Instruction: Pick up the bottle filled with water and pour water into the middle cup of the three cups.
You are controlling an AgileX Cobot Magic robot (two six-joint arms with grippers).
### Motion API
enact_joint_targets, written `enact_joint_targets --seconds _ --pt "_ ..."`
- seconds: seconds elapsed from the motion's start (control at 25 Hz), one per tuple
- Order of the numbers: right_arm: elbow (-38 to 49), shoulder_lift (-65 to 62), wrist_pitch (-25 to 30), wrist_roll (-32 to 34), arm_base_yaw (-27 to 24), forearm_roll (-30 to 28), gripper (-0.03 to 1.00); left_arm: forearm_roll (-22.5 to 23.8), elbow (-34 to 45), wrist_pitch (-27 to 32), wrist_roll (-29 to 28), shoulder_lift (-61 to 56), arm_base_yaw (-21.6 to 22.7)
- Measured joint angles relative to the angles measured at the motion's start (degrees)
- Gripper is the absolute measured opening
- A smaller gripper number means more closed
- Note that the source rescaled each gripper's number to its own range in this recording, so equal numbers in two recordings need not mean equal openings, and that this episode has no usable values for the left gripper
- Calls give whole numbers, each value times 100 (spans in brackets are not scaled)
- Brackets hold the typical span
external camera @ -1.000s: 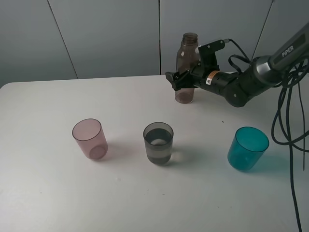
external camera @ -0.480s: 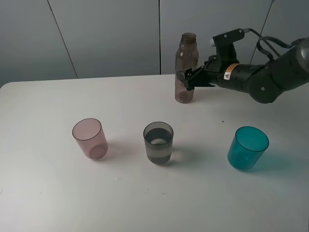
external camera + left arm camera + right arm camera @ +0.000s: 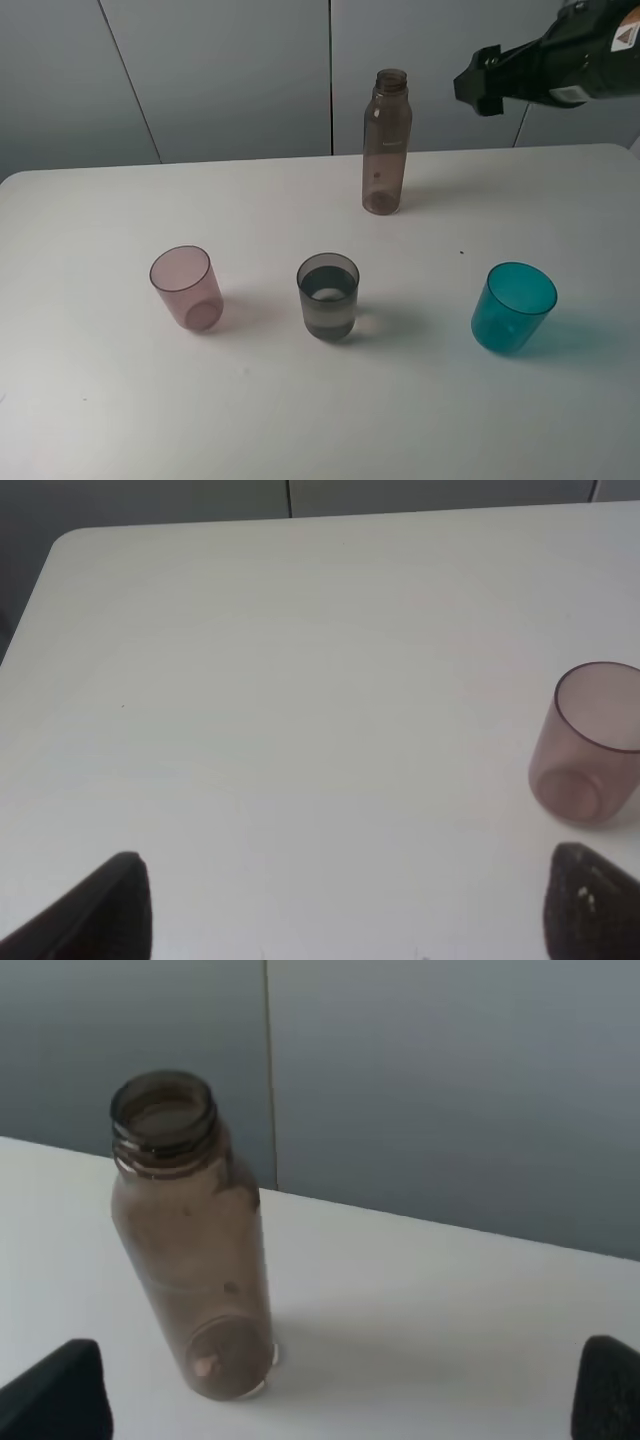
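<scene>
Looking down on a white table (image 3: 100,420) backed by grey wall panels. Finding the bottle (image 3: 386,145) standing upright near the far edge, mouth open and uncapped, long axis vertical, touching nothing. Judging it nearly empty, though the smoky plastic is making that hard to read.

Placing the middle cup (image 3: 328,296) in front of the bottle, toward the camera and a little to the left, apart from it, with what looks like a band of water showing inside. Placing the pink cup (image 3: 186,287) further left of the bottle and the teal cup (image 3: 513,306) to its right, both in the same near row.

Spotting the right gripper (image 3: 472,88) hanging in the air to the right of the bottle, about level with its neck and clear of it. Reading its jaws as spread wide and holding nothing, with the bottle lying ahead of them in the right wrist view. Seeing the left gripper (image 3: 350,920) equally wide and empty, low over the table just beside the pink cup, well apart from the bottle.

Judging the right arm far the nearer. Expecting any grasp to need a level approach from the right, closing across the upright body.
</scene>
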Motion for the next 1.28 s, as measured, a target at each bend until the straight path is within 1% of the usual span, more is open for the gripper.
enact_joint_targets --seconds 0.08,0.32,0.4,0.52,0.72,0.84,1.0,1.28 --pt "0 -609 540 28 0 97 100 0 0 0 0 0 0" --pt "0 -2249 2791 13 0 266 100 0 0 0 0 0 0" --pt "15 -2697 3416 -48 0 266 100 0 0 0 0 0 0" --pt "97 -3392 4195 -273 0 358 100 0 0 0 0 0 0" --pt "410 -4441 5320 -872 0 808 100 0 0 0 0 0 0" --pt "753 -5052 5641 -1170 0 1109 100 0 0 0 0 0 0" --pt "1122 -5847 5721 -1270 0 1384 100 0 0 0 0 0 0" --pt "1443 -6929 5721 -1295 0 1384 100 0 0 0 0 0 0"
